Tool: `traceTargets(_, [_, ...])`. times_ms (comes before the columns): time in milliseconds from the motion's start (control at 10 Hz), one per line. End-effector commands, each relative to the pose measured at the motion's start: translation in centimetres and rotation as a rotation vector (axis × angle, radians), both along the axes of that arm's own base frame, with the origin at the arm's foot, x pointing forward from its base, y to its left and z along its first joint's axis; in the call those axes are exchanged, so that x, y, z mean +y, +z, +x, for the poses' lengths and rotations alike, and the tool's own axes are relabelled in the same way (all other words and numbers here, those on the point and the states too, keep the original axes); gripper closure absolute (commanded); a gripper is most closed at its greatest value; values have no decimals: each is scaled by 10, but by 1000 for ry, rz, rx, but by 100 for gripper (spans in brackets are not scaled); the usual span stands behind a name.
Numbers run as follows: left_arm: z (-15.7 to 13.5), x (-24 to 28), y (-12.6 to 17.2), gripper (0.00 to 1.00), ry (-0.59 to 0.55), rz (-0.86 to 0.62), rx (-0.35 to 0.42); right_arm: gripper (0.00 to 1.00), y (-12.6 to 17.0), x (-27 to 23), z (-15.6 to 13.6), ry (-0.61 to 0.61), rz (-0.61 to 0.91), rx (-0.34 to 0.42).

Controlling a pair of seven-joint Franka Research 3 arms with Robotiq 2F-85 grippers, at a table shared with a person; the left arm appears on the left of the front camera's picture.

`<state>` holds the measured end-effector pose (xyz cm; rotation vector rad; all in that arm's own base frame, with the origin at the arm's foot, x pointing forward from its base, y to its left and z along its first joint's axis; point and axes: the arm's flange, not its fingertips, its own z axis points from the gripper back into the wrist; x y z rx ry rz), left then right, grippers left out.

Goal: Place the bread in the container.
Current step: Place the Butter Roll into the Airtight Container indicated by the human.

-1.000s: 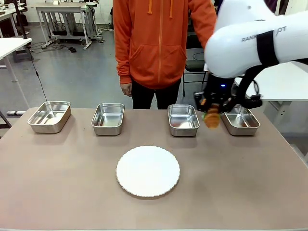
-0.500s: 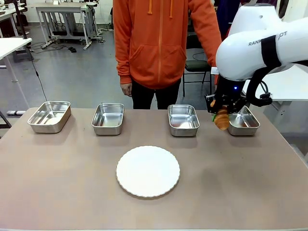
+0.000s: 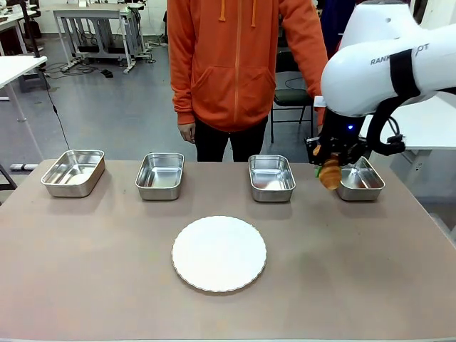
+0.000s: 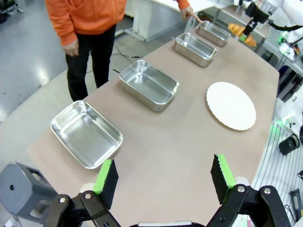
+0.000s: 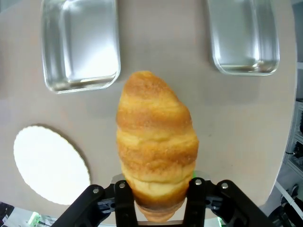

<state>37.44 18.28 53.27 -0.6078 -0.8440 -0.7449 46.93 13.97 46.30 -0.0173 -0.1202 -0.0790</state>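
My right gripper (image 3: 330, 164) is shut on the bread (image 3: 330, 174), a golden-brown croissant that hangs point down above the table. It is just left of the left rim of the rightmost steel container (image 3: 360, 179). In the right wrist view the croissant (image 5: 156, 142) stands up from the gripper (image 5: 161, 198), over bare table between two trays, one (image 5: 80, 42) at upper left and one (image 5: 244, 35) at upper right. My left gripper (image 4: 163, 177) is open, high above the table's left end, with nothing between its green pads.
Three more steel trays (image 3: 73, 172) (image 3: 160, 175) (image 3: 271, 177) line the far side, and a round white plate (image 3: 219, 253) lies mid-table. A person in an orange hoodie (image 3: 235, 64) stands behind the table. In the left wrist view the person's hand (image 4: 186, 10) reaches toward the farthest tray (image 4: 213, 33).
My right gripper has carried the croissant to the right, from between the two right-hand trays to the rightmost tray's left rim. The last half second shows only a slight shift.
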Motion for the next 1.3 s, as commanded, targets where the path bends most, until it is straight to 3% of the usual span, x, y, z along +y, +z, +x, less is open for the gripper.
traceTargets(0, [-1,-1,2,0,-8,-14,-13,57,15,-50,22,17,-33,-53])
traceTargets(300, [-1,-1,2,0,-8,-14,-13,57,1,-101,63,95,-89,-67])
traceTargets(400, [-1,-1,2,0,-8,-14,-13,57,-10,-112,78,170,-84,-75])
traceTargets(700, [-1,-1,2,0,-8,-14,-13,57,-43,-116,115,242,-71,-52])
traceTargets(800, [-1,-1,2,0,-8,-14,-13,57,-50,-115,118,242,-71,-45])
traceTargets(900, [-1,-1,2,0,-8,-14,-13,57,-33,-112,101,211,-129,-12])
traceTargets(1000, [-1,-1,2,0,-8,-14,-13,57,-57,-112,110,220,-82,-42])
traceTargets(1200, [-1,-1,2,0,-8,-14,-13,57,-55,-112,110,222,-89,-28])
